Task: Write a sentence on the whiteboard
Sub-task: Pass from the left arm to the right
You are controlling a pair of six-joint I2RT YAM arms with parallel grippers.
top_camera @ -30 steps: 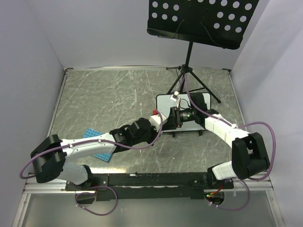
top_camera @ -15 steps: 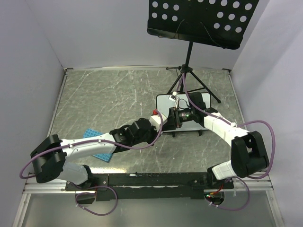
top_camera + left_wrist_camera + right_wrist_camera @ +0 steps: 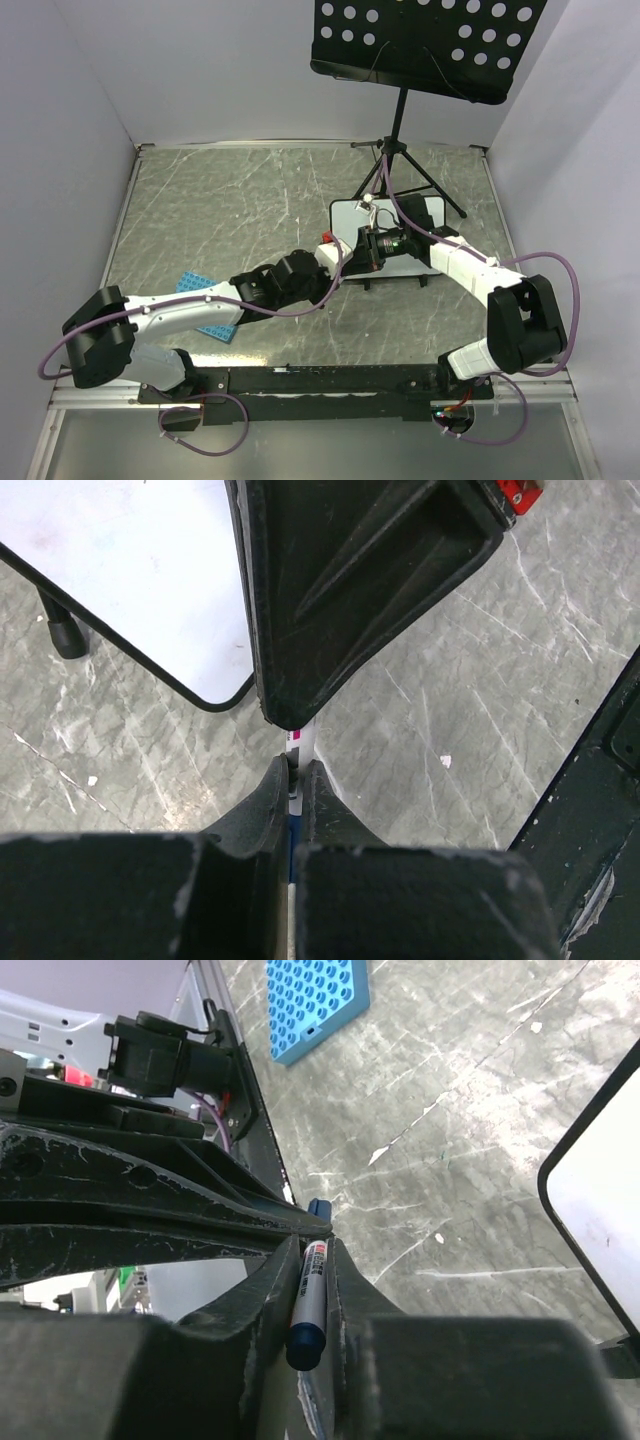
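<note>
1. Whiteboard (image 3: 346, 218), a small white rectangular board with rounded corners and a thin dark rim, rests on short black feet on the grey marbled desk (image 3: 230, 190). The black perforated music stand (image 3: 425, 45) rises just behind the whiteboard.
2. Both arms reach to the whiteboard's near side, where their tips meet nose to nose.
3. The left fingers (image 3: 280, 775) are pressed together on a slim white marker (image 3: 301, 742) with a magenta label. A rounded corner of the whiteboard lies just beside them.
4. The right fingers (image 3: 280, 1270) are likewise closed on that marker, clamping its barrel, and its dark blue end pokes back between them.
5. The stretch of whiteboard in the left wrist view is plain white.
6. A light blue studded plate (image 3: 318, 1000) lies on the desk well to the left of the whiteboard, partly under the left arm.
</note>
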